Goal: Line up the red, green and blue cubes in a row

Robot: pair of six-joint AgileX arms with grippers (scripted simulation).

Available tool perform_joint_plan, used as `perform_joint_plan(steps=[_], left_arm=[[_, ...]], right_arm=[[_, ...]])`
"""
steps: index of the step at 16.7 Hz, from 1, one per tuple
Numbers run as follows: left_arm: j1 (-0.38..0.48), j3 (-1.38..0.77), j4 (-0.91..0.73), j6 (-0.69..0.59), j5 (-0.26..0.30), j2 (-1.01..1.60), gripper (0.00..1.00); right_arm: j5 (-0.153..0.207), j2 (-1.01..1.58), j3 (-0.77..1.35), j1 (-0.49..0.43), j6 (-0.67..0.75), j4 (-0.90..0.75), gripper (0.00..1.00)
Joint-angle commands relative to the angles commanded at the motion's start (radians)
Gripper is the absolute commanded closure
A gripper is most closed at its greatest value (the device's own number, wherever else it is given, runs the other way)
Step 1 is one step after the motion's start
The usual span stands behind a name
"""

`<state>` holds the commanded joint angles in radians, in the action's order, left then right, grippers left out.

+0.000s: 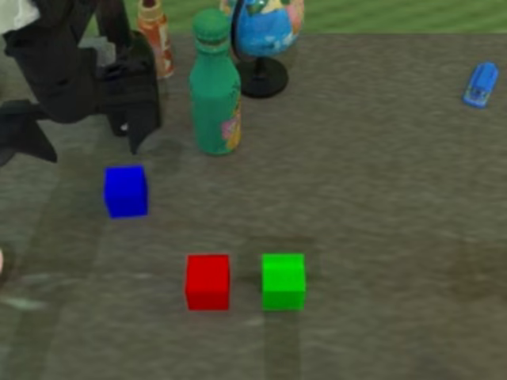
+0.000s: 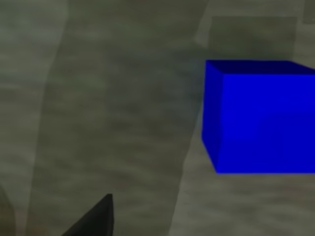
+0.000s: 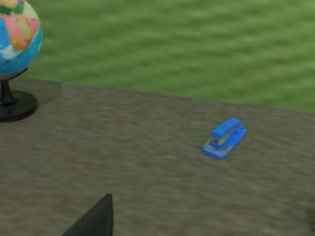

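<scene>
The blue cube (image 1: 125,191) sits on the table at the left, alone; it fills the side of the left wrist view (image 2: 261,118). The red cube (image 1: 207,281) and green cube (image 1: 283,281) stand side by side nearer the front, a small gap between them. My left gripper (image 1: 131,136) hovers just behind the blue cube, open and holding nothing; one dark fingertip (image 2: 98,219) shows, apart from the cube. My right arm is outside the top view; its wrist view shows one fingertip (image 3: 98,219) set wide, over bare table.
A tall teal bottle (image 1: 215,87) stands right of my left gripper, close by. Behind it are a globe (image 1: 261,39) and an orange bottle (image 1: 156,36). A small light-blue stapler (image 1: 481,85) lies at the far right, also in the right wrist view (image 3: 224,137).
</scene>
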<state>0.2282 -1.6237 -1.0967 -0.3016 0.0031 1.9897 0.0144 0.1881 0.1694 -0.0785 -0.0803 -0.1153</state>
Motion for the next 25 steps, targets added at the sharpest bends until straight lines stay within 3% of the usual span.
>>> perform_joint_plan(steps=[4, 11, 19, 24, 25], left_arm=[[0.018, -0.138, -0.081, -0.024, 0.0, 0.154, 0.0], [0.016, -0.153, -0.087, -0.026, 0.0, 0.174, 0.0], [0.019, 0.011, 0.163, -0.025, 0.0, 0.256, 0.0], [0.02, 0.024, 0.18, -0.025, 0.0, 0.264, 0.0], [0.02, 0.024, 0.18, -0.025, 0.0, 0.264, 0.08]], right_arm=[[-0.012, -0.166, -0.149, 0.06, 0.07, 0.101, 0.0], [-0.014, -0.188, -0.169, 0.069, 0.08, 0.115, 0.0], [-0.014, -0.188, -0.169, 0.069, 0.08, 0.115, 0.0], [-0.014, -0.188, -0.169, 0.069, 0.08, 0.115, 0.0], [-0.014, -0.188, -0.169, 0.069, 0.08, 0.115, 0.0]])
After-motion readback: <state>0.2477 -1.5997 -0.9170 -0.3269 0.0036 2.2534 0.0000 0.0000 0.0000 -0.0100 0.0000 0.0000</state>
